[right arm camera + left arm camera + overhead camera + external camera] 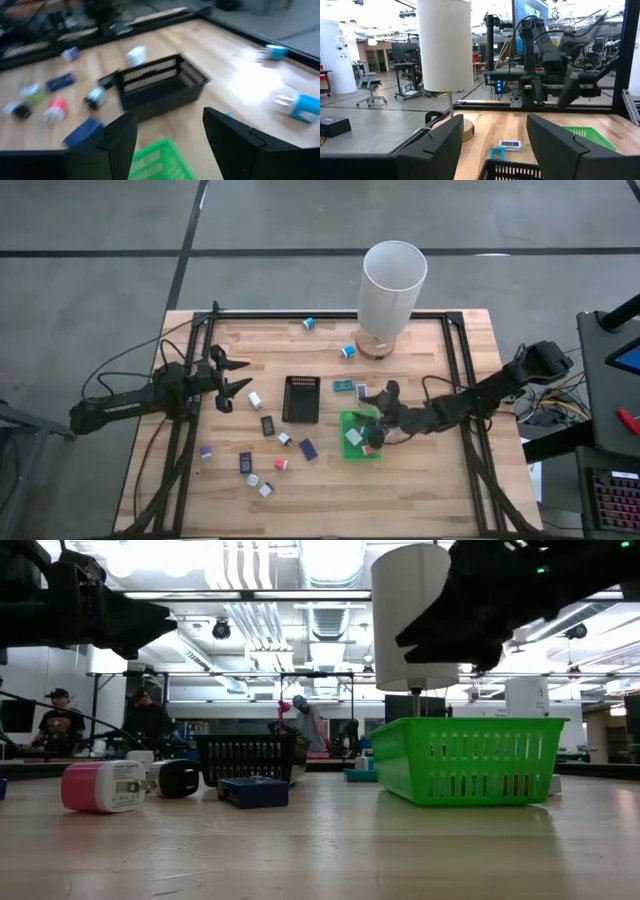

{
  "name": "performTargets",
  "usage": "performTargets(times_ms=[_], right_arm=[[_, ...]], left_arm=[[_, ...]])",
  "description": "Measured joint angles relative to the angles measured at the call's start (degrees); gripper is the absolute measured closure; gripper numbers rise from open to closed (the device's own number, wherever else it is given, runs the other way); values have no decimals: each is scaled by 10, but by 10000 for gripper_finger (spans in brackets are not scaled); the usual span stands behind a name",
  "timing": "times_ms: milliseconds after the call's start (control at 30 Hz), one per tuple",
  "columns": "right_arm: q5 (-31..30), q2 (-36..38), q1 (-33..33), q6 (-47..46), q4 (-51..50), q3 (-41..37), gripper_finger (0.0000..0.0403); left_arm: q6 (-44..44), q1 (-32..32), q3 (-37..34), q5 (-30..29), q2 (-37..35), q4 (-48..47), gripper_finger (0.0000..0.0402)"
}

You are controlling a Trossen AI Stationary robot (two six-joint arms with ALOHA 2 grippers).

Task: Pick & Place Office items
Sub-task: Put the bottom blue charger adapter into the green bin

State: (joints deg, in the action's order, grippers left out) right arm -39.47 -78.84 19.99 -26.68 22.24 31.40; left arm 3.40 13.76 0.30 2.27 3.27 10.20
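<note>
Looking past the arms, we see a large workshop room: bright ceiling lights, pipes overhead, desks, chairs, and people standing far back in the low view. The wooden surface (420, 480) stands on a grey floor and has a black frame round it. On it, near the far edge, a white lamp (392, 290) rises from a round wooden base. The black tray (301, 399) sits at the middle, and the green tray (360, 436) lies just to its right, with a few small pieces inside.

The left gripper (236, 378) hangs over the surface left of the black tray, its jaws wide and empty. The right gripper (378, 408) hangs above the green tray's far end; its jaws stand apart, nothing between them.

The office items (270, 450) lie scattered, mostly nearside and left of the black tray: white, pink, purple and dark blue bits. Two teal ones rest by the lamp.
</note>
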Motion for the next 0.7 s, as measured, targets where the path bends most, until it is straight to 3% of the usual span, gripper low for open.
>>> performTargets(times_ms=[233,700], right_arm=[[-4,-3,-68,-72,-19,0,184],[-35,-37,-130,-62,31,0,184]], left_arm=[[0,0,0,0,0,0,176],[0,0,0,0,0,0,177]])
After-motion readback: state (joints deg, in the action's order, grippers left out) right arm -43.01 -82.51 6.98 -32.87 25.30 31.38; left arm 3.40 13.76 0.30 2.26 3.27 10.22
